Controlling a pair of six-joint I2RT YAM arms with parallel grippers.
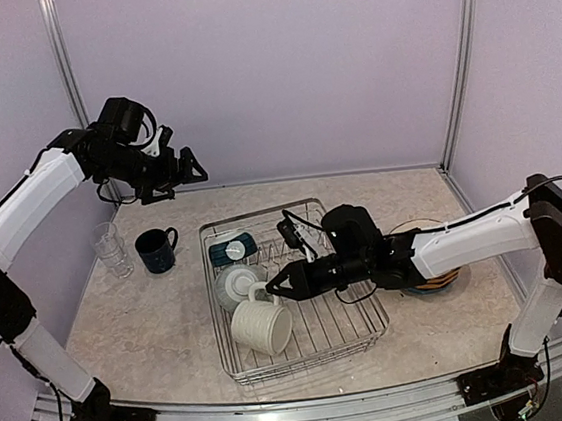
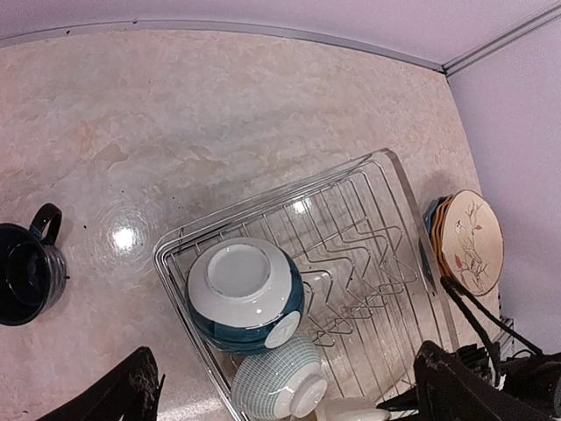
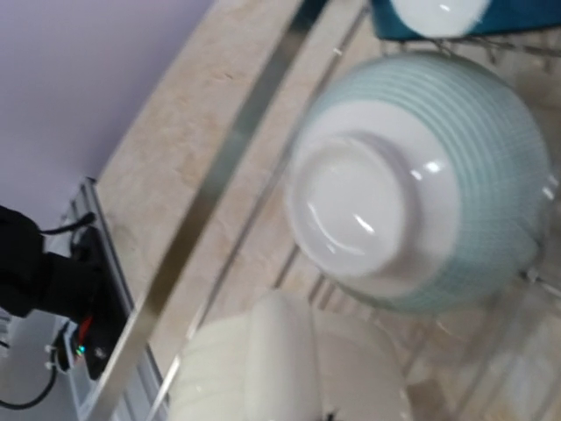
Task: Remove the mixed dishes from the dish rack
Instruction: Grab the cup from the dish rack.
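While the rack (image 1: 366,328) sits mid-worktop (image 1: 152,325) holding the teal bowl (image 1: 233,248), a pale bowl (image 1: 233,286) and the cream mug (image 1: 263,325), the top view has the navy mug (image 1: 155,251) and tumblers (image 1: 110,247) by the left edge and plates (image 1: 439,279) toward the right edge. The left pincer (image 1: 191,170) hangs high over the far left corner. The right pincer (image 1: 277,284) is over the rack beside the cream mug, its gap too dark to tell. From the left wrist, its fingers (image 2: 131,395) stand wide apart, with both upturned bowls ahead. The right wrist fills with the pale bowl's base, the mug just below. Glazed ware is likely stiff, slippery and breakable, so the mug's handle or rim seems the surest hold.
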